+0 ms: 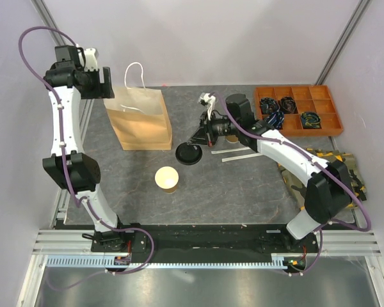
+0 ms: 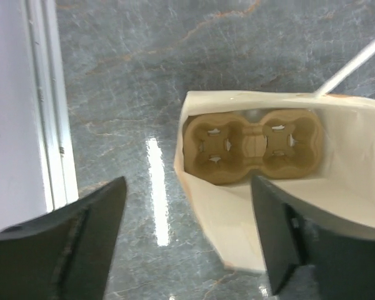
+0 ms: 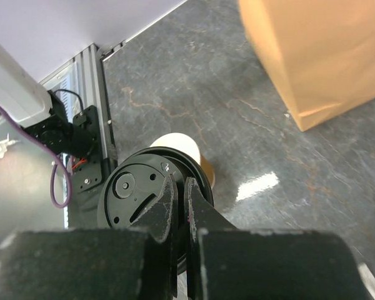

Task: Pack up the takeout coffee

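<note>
Top view: the left gripper (image 1: pixel 105 83) hovers at the upper left edge of a standing tan paper bag (image 1: pixel 139 125) with white handles. The right gripper (image 1: pixel 195 137) grips a black lid (image 1: pixel 188 155) by its rim. An open paper cup (image 1: pixel 167 179) stands on the table (image 1: pixel 243 185) near the lid.

Left wrist view: the fingers (image 2: pixel 81 237) stand wide apart with nothing between them. Beyond them, the bag's open mouth shows a brown pulp carrier (image 2: pixel 253 147) at the bottom.

Right wrist view: the jaws are pinched narrow on the lid's edge. The cup's pale rim peeks out past the lid's far side.
</note>
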